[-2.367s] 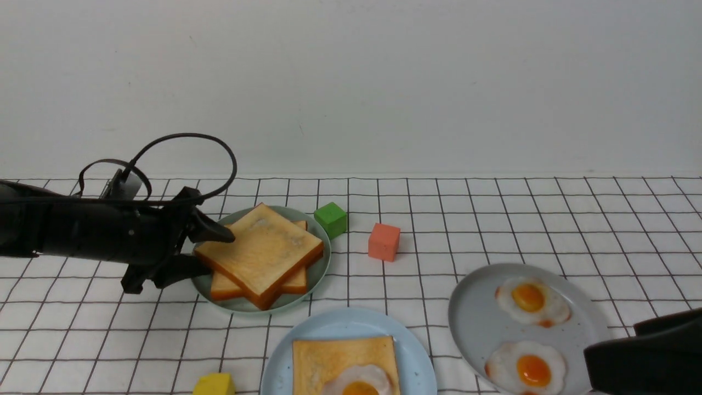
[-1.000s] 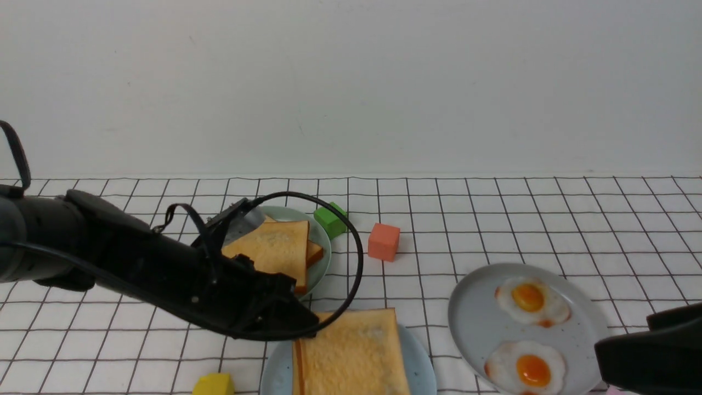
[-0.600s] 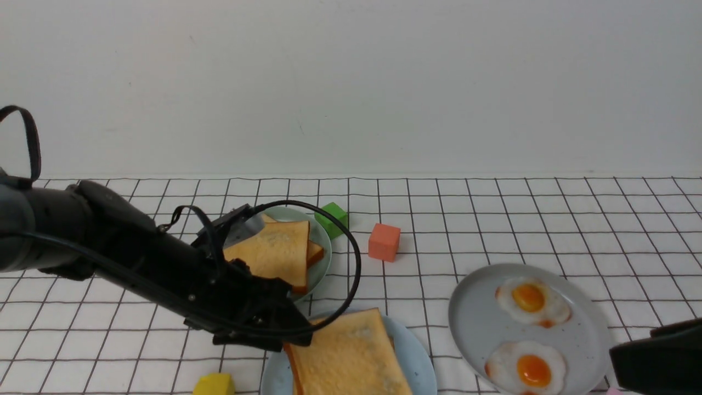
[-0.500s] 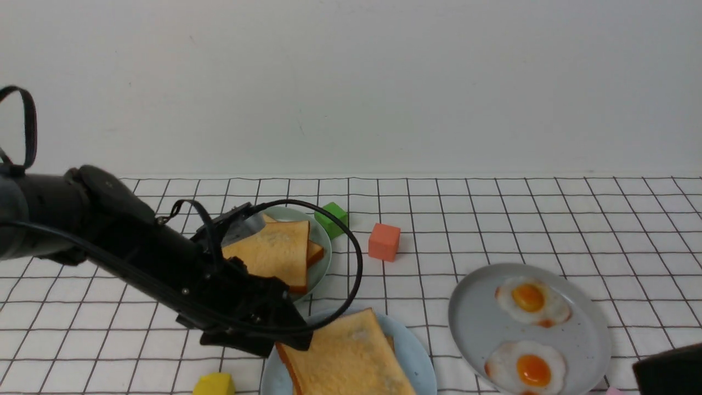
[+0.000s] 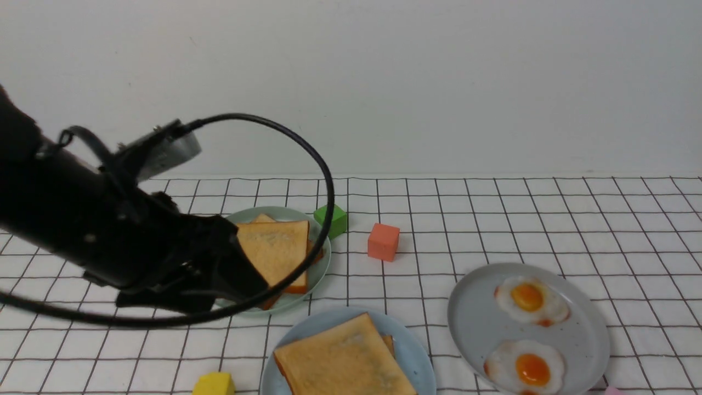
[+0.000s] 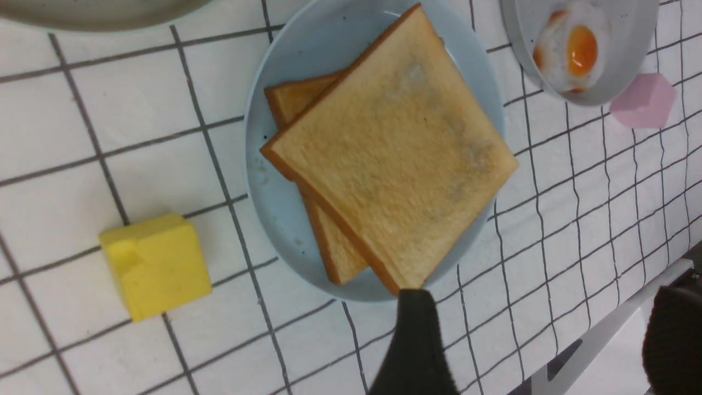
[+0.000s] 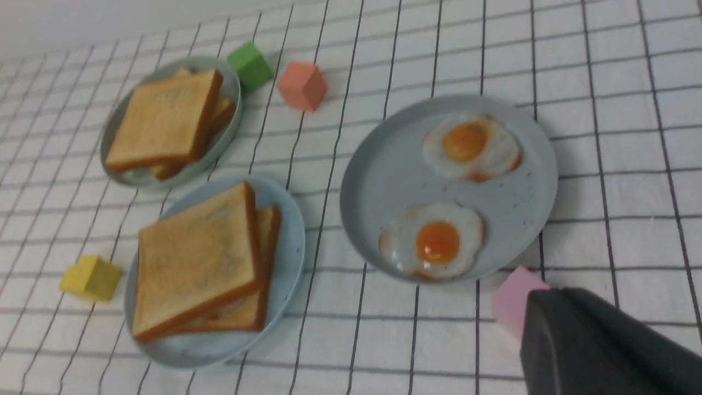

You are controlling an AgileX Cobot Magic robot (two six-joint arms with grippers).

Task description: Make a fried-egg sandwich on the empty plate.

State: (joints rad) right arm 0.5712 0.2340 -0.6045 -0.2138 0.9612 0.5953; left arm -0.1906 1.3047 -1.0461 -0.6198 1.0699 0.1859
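The pale blue plate point(image 5: 411, 351) sits at the near centre of the checked cloth. On it lie two toast slices: the top slice point(image 5: 343, 359) is turned askew over the lower slice point(image 6: 290, 96). The fried egg of the sandwich is hidden under the top slice. My left gripper point(image 6: 543, 334) hangs open and empty above the plate's near side, one finger point(image 6: 414, 340) over the top slice's corner. In the front view my left arm point(image 5: 109, 236) is raised to the left of the plate. My right gripper point(image 7: 548, 307) is shut on nothing, by a pink block point(image 7: 510, 299).
A sage-green plate point(image 5: 323, 258) behind holds two more toast slices. A grey speckled plate point(image 5: 477, 318) on the right carries two fried eggs point(image 5: 529, 299). Green point(image 5: 332, 219), orange point(image 5: 384, 241) and yellow point(image 5: 214, 384) blocks stand around. The table's near edge point(image 6: 603, 329) is close.
My left gripper opened, let the top toast drop askew onto the blue plate, then rose and pulled back left. My right gripper shut and drew out of the front view.
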